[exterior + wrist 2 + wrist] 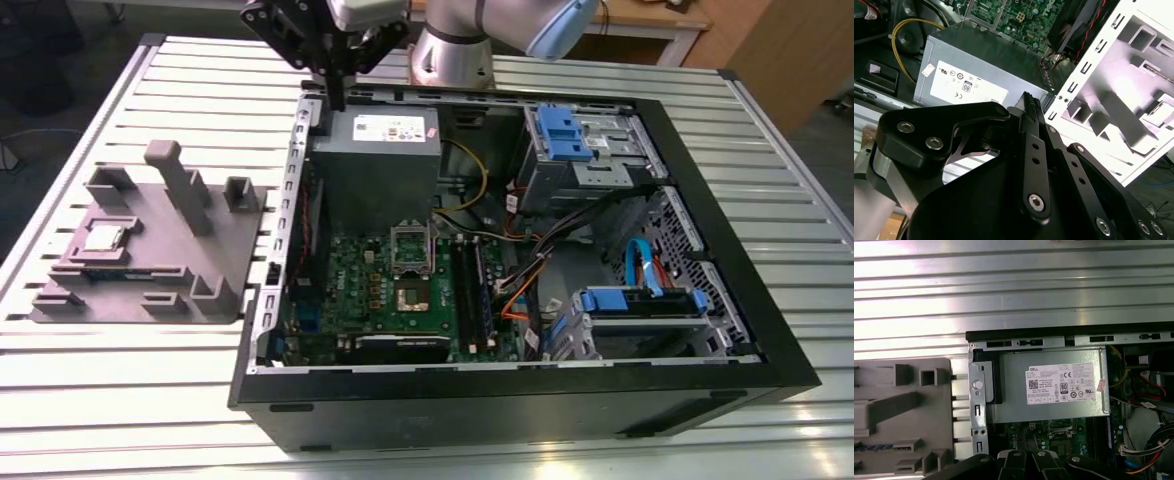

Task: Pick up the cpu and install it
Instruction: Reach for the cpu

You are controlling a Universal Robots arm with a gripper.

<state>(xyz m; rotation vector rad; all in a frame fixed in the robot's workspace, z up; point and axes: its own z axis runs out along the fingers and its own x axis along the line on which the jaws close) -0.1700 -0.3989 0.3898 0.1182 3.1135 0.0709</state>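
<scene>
Black case wall (534,400) lies nearest in the exterior view. Behind it is the green motherboard (380,300); its socket (416,293) is bare and the metal socket frame (411,243) appears folded back.

Outside the case, on the exterior view's left, the cpu (104,237) lies flat in a recess of the grey fixture (200,285), untouched, with upright posts (171,175) near it.

Further back stands the grey power supply (376,150).

Farthest, the gripper (334,98) hangs over the case's back rim beside the power supply, clenched on nothing and well apart from the cpu.

Risks, as judged:
- Closed fingers cannot take the chip.
- So thin and flat a part may slip or tilt in the grasp.
- The posts could be struck.
- A skewed placement could damage the socket contacts.
</scene>
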